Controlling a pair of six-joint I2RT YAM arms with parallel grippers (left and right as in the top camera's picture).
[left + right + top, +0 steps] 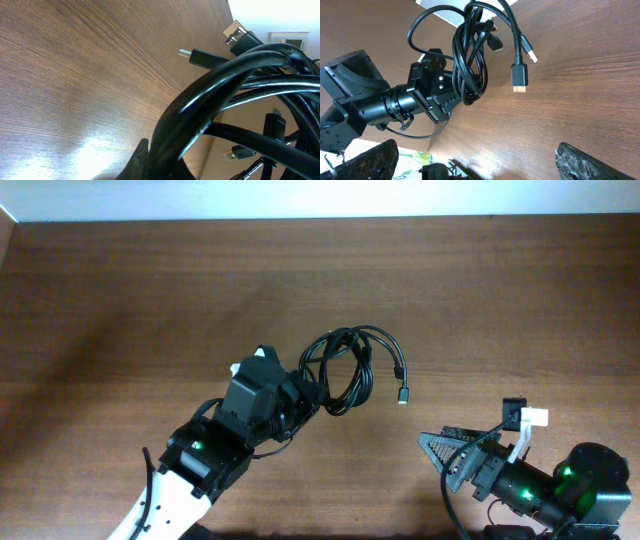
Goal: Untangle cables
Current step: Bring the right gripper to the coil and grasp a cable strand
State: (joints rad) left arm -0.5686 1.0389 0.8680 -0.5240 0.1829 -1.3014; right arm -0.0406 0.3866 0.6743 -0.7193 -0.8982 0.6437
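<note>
Left gripper [306, 396] is pressed together on the cables [350, 365], pinching the black bundle at its 8 o'clock edge, just below the middle of the overhead view; the arm behind it runs off toward 7 o'clock. From that pinch the cables spread toward 2 o'clock in a few overlapping loops, with several strands crossing one another near the grip. Two loose ends trail out on the 3 o'clock side of the loops: a silver-tipped plug [403, 395] at the lower end and a small dark plug [400, 370] just above it, both over the bare wooden table [150, 300]. The bundle hangs well above the table. In the left wrist view the glossy strands fill the 3 to 5 o'clock part of the picture, with two plug ends poking out toward 1 o'clock. Right gripper [475, 150] stands spread wide with nothing between its fingers, at 4 o'clock in the overhead view, well apart from the cables and turned toward them
</note>
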